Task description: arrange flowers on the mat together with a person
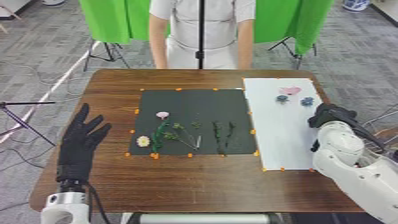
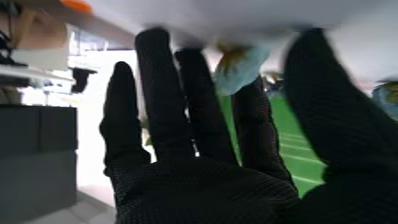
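Note:
In the head view my right hand [image 1: 333, 114] is at the white mat's right edge, beside two blue flowers [image 1: 307, 101]; a pink flower [image 1: 290, 90] lies above them on the white mat [image 1: 282, 130]. My left hand [image 1: 82, 145] rests over the table's left side with straight fingers, left of the dark mat [image 1: 191, 100]. On that mat are a white daisy [image 1: 143, 141], a pale pink flower [image 1: 163, 115] and several green stems [image 1: 220, 137]. In the right wrist view my right hand [image 2: 195, 185] has straight fingers, with a pale blue flower [image 2: 240, 67] at their tips.
Orange markers [image 1: 189, 155] line the mats on the brown table [image 1: 178, 185]. A person [image 1: 202, 35] stands at the far side, arms down. A dark pole stands in front of the person, and green cloth [image 1: 107, 22] hangs behind.

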You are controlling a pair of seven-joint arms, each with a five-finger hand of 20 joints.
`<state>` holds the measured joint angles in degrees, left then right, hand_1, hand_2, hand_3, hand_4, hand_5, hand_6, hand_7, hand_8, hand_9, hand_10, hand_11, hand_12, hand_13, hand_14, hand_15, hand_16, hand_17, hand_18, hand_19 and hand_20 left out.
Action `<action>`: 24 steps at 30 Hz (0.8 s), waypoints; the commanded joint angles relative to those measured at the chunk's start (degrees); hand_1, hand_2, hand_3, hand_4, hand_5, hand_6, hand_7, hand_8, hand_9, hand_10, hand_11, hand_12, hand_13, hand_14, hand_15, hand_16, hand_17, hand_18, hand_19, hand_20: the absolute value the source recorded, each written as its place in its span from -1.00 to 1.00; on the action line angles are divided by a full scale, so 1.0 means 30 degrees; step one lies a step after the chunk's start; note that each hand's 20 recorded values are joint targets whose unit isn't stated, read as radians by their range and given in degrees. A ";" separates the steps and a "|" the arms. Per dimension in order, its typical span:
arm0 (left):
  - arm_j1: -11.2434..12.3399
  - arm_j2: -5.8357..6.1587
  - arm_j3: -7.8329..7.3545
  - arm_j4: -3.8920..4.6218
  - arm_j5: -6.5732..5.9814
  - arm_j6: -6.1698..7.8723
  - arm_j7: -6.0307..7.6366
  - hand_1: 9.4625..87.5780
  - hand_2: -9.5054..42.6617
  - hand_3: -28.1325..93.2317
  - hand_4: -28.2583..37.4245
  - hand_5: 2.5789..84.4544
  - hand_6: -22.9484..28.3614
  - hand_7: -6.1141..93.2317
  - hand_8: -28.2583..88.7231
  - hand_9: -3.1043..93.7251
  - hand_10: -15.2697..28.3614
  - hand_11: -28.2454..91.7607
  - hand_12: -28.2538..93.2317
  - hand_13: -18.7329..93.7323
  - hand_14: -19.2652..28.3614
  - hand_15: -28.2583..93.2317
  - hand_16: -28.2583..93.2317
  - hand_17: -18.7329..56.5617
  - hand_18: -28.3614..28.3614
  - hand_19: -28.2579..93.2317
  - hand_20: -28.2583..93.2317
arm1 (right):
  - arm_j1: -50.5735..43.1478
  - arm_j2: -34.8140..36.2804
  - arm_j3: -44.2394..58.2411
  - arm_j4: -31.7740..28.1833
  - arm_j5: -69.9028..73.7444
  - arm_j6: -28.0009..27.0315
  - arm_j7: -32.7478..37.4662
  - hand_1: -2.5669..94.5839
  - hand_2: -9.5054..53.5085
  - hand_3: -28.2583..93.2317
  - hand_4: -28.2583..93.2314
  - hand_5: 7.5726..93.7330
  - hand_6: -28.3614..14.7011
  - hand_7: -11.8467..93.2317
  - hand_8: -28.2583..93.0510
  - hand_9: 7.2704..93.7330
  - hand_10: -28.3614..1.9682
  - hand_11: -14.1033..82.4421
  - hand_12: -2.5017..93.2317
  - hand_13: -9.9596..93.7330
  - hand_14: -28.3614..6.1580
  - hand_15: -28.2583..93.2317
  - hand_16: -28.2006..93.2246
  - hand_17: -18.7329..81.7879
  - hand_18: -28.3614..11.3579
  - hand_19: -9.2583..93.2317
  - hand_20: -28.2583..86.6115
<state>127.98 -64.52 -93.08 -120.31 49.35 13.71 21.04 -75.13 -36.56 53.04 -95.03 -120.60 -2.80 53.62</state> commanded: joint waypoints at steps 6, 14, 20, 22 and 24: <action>0.0167 0.0040 -0.0069 0.0013 -0.0036 -0.0110 -0.0227 -0.73 -0.45 0.72 -1.00 -0.43 -0.13 -0.65 -0.68 -0.30 0.35 -0.30 -0.35 -0.22 0.66 -0.04 -0.60 -0.73 0.90 0.30 -0.44 | -0.0264 0.0500 -0.2237 0.0778 -0.3244 0.4357 -0.0677 0.30 -1.00 0.52 -1.00 0.64 0.58 -0.30 -0.55 0.89 0.62 -0.49 -0.20 0.64 0.61 0.24 -0.01 -0.12 -0.40 0.60 0.11; 0.0319 0.0073 -0.0117 -0.0003 -0.0076 -0.0085 -0.0155 -0.73 -0.45 0.72 -1.00 -0.43 -0.13 -0.65 -0.68 -0.30 0.36 -0.29 -0.35 -0.22 0.67 -0.04 -0.60 -0.73 0.90 0.30 -0.44 | -0.1531 0.0243 -0.0228 -0.1138 -0.2837 0.5358 0.0961 0.25 -1.00 0.55 -0.98 0.51 0.49 -0.26 -0.55 0.82 0.57 -0.49 -0.20 0.60 0.57 0.24 -0.01 -0.15 -0.45 0.60 0.13; 0.0636 0.0104 -0.0216 -0.0074 -0.0166 0.0123 -0.0069 -0.72 -0.45 0.72 -1.00 -0.43 -0.12 -0.65 -0.68 -0.30 0.36 -0.30 -0.35 -0.22 0.66 -0.04 -0.60 -0.73 0.90 0.30 -0.44 | -0.3237 -0.0121 0.1645 -0.3546 -0.2497 0.4419 -0.0836 -0.07 -1.00 0.71 -0.94 -0.03 0.31 -0.33 -0.77 0.17 -0.11 -0.13 -0.58 0.26 0.03 0.45 -0.29 -0.32 -0.72 0.51 0.14; 0.0612 0.0064 -0.0167 -0.0036 -0.0182 0.0104 -0.0059 -0.72 -0.45 0.73 -1.00 -0.43 -0.13 -0.65 -0.68 -0.30 0.35 -0.29 -0.35 -0.22 0.66 -0.04 -0.60 -0.73 0.90 0.30 -0.44 | -0.3257 -0.0327 0.1696 -0.3841 -0.2170 0.3954 -0.1325 -0.11 -1.00 0.71 -0.94 -0.10 0.32 -0.35 -0.76 0.10 -0.18 -0.17 -0.60 0.22 -0.03 0.44 -0.31 -0.35 -0.78 0.47 0.13; 0.0530 0.0030 -0.0168 -0.0013 -0.0149 0.0114 -0.0081 -0.71 -0.46 0.73 -1.00 -0.43 -0.12 -0.65 -0.68 -0.30 0.35 -0.29 -0.35 -0.22 0.66 -0.04 -0.60 -0.73 0.90 0.30 -0.44 | -0.3019 -0.0661 0.1584 -0.3833 -0.1952 0.3437 -0.1615 -0.14 -1.00 0.70 -0.94 -0.14 0.34 -0.36 -0.76 0.07 -0.20 -0.21 -0.60 0.20 -0.06 0.42 -0.32 -0.37 -0.81 0.45 0.12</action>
<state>128.88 -64.22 -93.52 -120.46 49.18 13.73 21.02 -84.76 -36.29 59.64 -104.66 -128.07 11.39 52.70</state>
